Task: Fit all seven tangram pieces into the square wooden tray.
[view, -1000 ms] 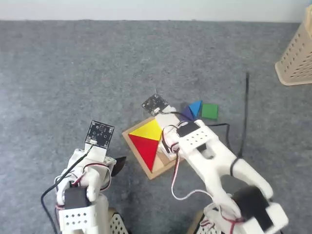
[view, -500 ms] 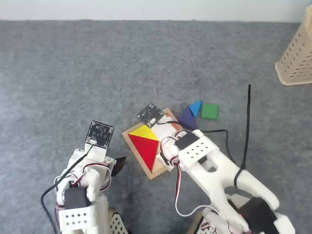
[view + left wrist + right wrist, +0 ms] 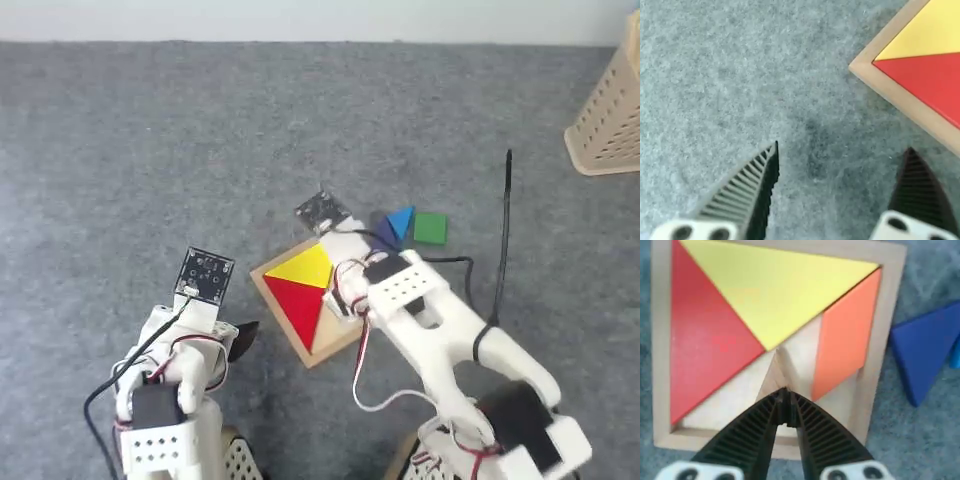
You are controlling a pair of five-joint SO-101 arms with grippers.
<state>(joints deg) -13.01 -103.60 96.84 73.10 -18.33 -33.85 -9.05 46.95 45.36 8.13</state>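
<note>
Grey carpet: tray holds three coloured pieces; three pieces outside.

Left arm at seven o'clock in the high view: white plastic shell, a black motor block sunk into it, a grid of small holes below. A thin black cable loops along its side, and a square black camera board caps the wrist. Right arm at five o'clock, same white casing, a dotted hole plate, red and white wires tangled at the joint, and a second black board. Close up, the left hand shows black saw-toothed fingers on white mounts with round screw holes. The right hand has matching black ribbed fingers.
</note>
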